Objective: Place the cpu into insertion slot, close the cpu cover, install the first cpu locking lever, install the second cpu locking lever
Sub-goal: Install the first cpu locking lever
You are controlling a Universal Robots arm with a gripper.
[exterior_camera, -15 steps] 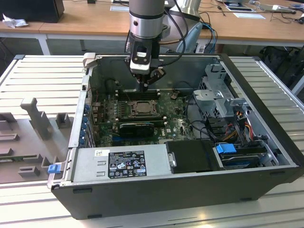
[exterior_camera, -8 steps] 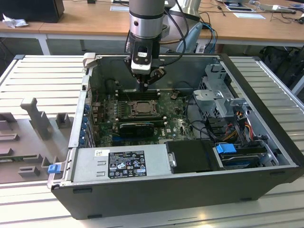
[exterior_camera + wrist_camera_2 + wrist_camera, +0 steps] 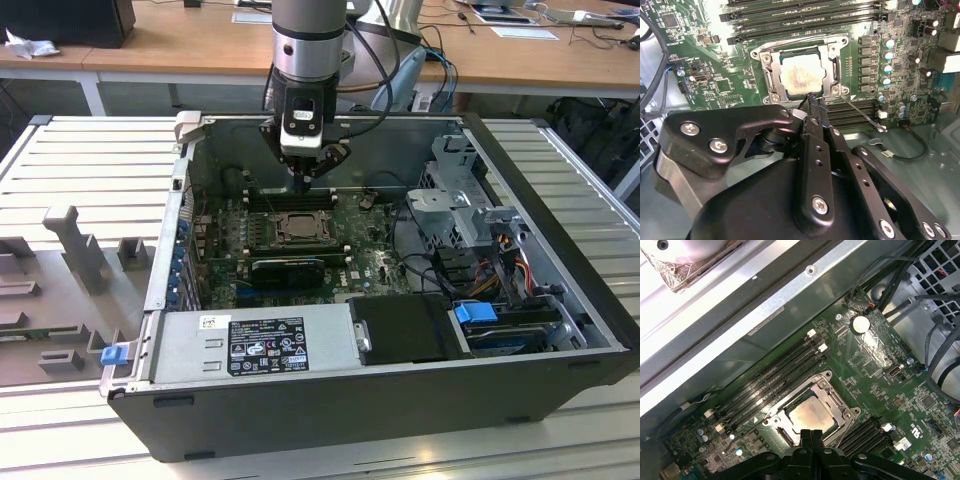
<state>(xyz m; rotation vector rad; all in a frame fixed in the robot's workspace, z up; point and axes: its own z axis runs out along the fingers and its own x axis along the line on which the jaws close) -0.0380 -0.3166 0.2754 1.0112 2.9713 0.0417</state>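
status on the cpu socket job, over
Gripper shut, held above the insertion slot. Cpu seated, cpu cover down over it. One locking lever sticking out unlatched. Nothing blocking.

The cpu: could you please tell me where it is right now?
In the second wrist view the cpu lies in the insertion slot, framed by the cpu cover, between the black memory slots, just beyond the gripper.
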